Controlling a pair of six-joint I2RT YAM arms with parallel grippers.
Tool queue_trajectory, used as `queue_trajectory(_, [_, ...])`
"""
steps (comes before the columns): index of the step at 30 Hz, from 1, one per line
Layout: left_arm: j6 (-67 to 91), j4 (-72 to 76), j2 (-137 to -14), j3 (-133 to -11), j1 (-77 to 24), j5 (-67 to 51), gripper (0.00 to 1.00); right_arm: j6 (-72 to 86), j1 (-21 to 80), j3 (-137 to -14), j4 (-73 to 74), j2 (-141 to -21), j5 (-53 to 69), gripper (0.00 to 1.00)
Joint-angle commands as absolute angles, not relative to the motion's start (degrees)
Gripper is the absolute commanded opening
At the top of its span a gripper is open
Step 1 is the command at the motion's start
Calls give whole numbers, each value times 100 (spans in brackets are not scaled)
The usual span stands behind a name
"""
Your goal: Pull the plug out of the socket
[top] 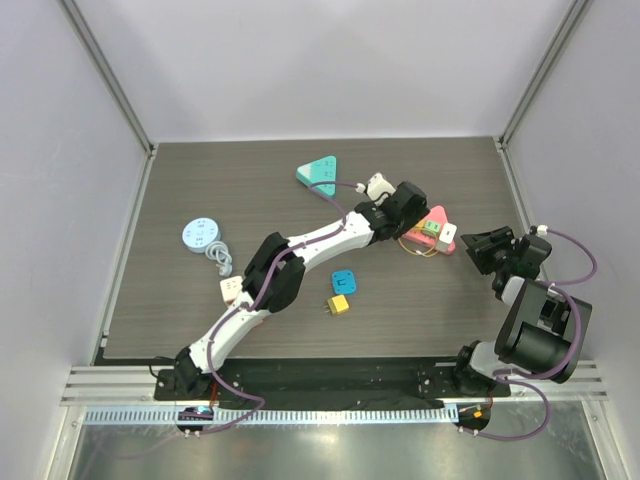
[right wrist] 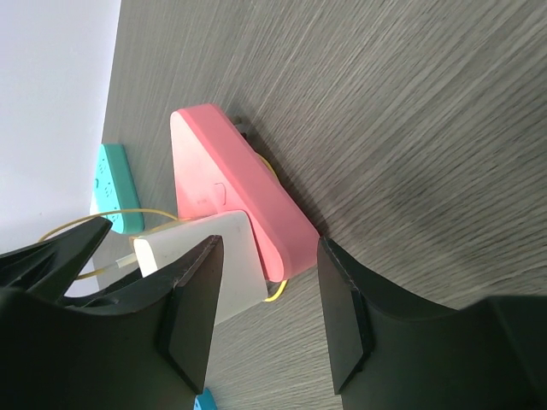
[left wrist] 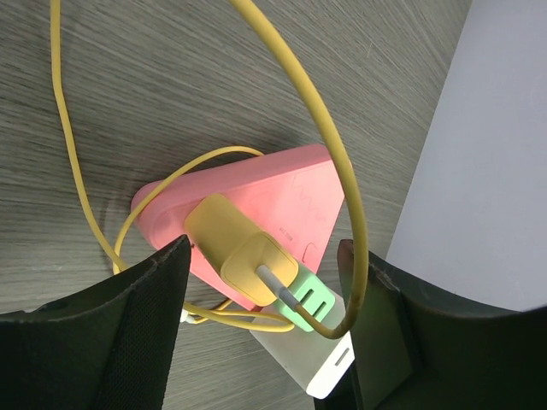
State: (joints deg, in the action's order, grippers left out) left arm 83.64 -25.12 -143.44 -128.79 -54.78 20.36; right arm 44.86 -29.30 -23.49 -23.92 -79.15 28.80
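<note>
one boxy yellow plug [left wrist: 242, 248] in pink tri. socket [left wrist: 282, 192] — woodgrain tbl [left wrist: 171, 68]

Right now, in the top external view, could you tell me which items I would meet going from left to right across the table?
Round light-blue socket → teal triangular socket → pink triangular socket → white adapter → right gripper.

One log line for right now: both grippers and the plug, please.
left gripper: open, straddling yellow plug | yellow plug: seated in pink socket | right gripper: open, facing pink socket, empty | pull: not yet done
</note>
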Motion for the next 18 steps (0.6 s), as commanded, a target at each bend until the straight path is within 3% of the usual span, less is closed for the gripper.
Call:
queue_trajectory(1, [8429, -2347, -14432, -13034, -5440, 2074, 69, 4254, -2909, -2531, -2391, -7796, 2734, 54])
queue_trajectory(18, [8692, -1688, -14704, -12621, -5335, 1275, 55, 4008, -2909, -2654, -2092, -7813, 2575, 54])
